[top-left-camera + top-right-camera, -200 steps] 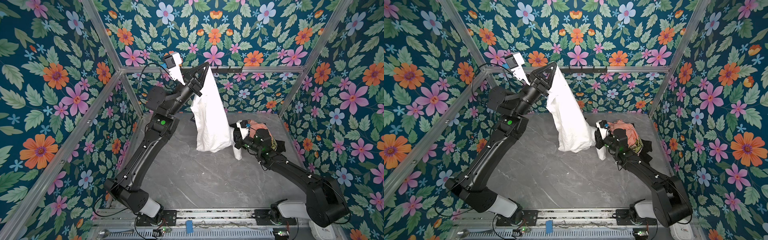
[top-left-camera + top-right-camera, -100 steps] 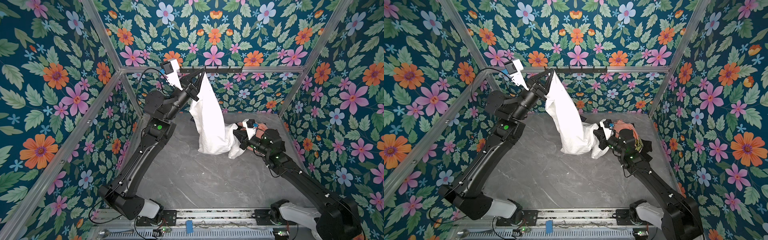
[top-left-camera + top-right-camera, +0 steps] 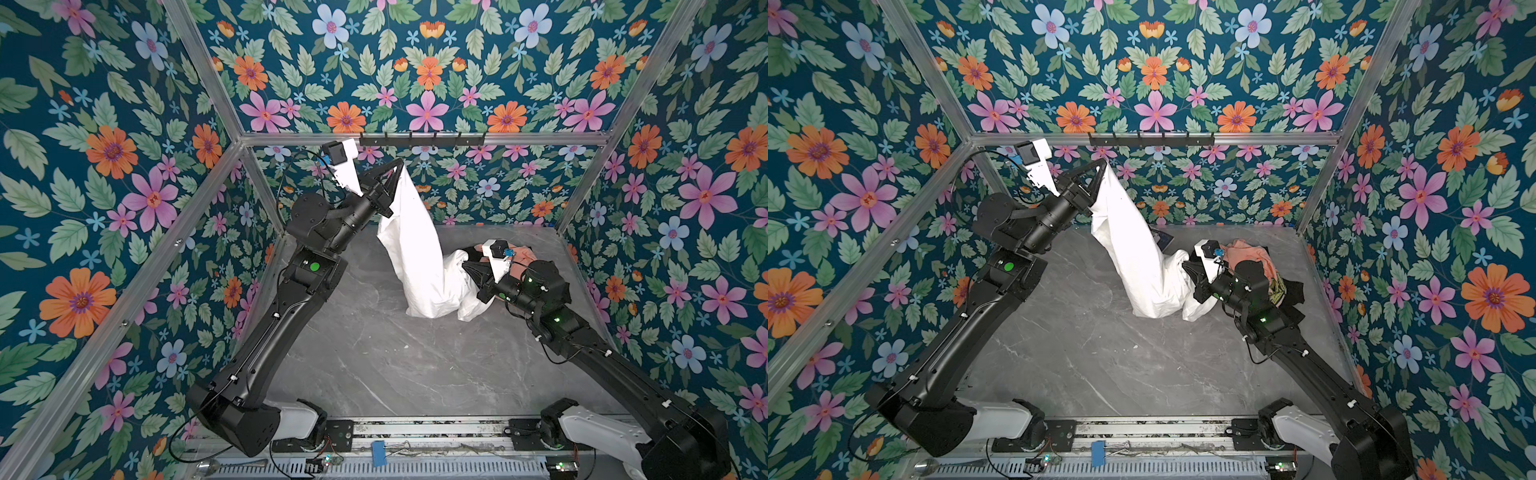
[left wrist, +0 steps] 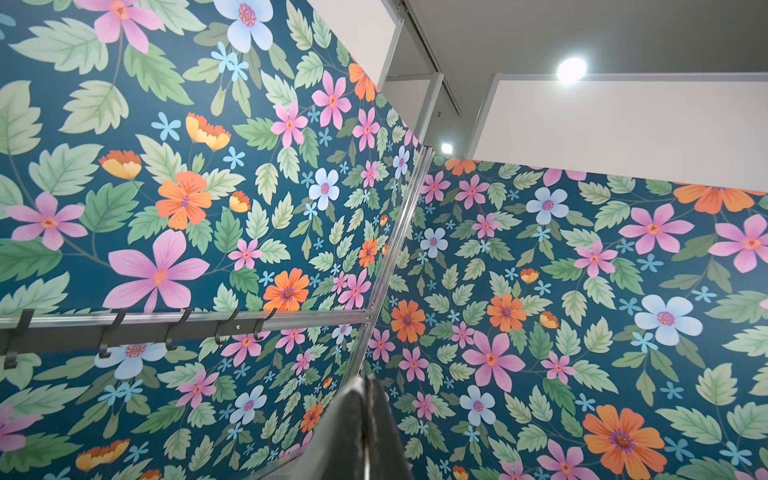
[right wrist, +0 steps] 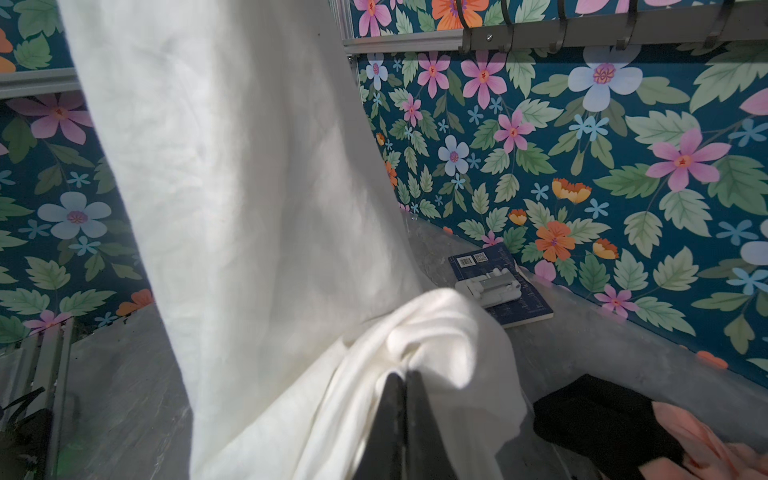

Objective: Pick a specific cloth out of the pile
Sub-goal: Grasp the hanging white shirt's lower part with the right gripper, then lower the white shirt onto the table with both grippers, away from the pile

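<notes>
The cloth [image 3: 415,257] [image 3: 1142,257] is a large white garment held up between both arms. My left gripper [image 3: 400,164] [image 3: 1102,164] is shut on its top edge, high up under the hook rail. In the left wrist view that gripper [image 4: 368,380] shows its jaws pressed together, with the cloth hidden. My right gripper [image 3: 465,266] [image 3: 1185,266] [image 5: 405,374] is shut on a bunched fold of the cloth [image 5: 249,187] low down, beside the pile [image 3: 1250,253]. The cloth's lowest bulge rests near the table.
The pile's peach-pink garment [image 3: 521,257] [image 5: 706,453] and black garment [image 3: 1291,291] [image 5: 602,411] lie at the back right, partly behind my right arm. A blue booklet [image 5: 498,286] [image 3: 1163,239] with a white device on it lies by the back wall. A hook rail [image 3: 419,139] [image 4: 124,328] runs overhead. Floral walls enclose the marble table [image 3: 374,365].
The left gripper has come down a little with the cloth's top. The right gripper has risen with the lower fold, so the cloth now slants between the two instead of hanging straight.
</notes>
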Robot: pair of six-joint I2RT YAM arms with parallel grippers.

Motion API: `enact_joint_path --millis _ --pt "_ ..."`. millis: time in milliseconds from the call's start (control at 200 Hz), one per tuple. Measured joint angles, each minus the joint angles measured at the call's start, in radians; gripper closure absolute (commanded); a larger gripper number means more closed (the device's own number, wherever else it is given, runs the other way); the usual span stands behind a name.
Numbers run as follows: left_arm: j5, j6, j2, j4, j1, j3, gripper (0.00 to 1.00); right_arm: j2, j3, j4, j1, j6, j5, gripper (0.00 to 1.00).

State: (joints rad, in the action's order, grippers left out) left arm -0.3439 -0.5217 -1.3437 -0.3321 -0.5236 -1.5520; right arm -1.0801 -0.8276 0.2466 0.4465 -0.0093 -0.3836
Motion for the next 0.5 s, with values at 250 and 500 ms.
enact_joint_path --millis 250,500 --pt "0.000 0.000 0.057 0.061 0.000 0.103 1.00 0.015 -0.034 -0.061 0.090 -0.001 0.045 1.00" --pt "0.003 -0.004 0.107 0.088 0.000 0.210 1.00 0.041 -0.043 -0.103 0.182 0.004 0.081 1.00"
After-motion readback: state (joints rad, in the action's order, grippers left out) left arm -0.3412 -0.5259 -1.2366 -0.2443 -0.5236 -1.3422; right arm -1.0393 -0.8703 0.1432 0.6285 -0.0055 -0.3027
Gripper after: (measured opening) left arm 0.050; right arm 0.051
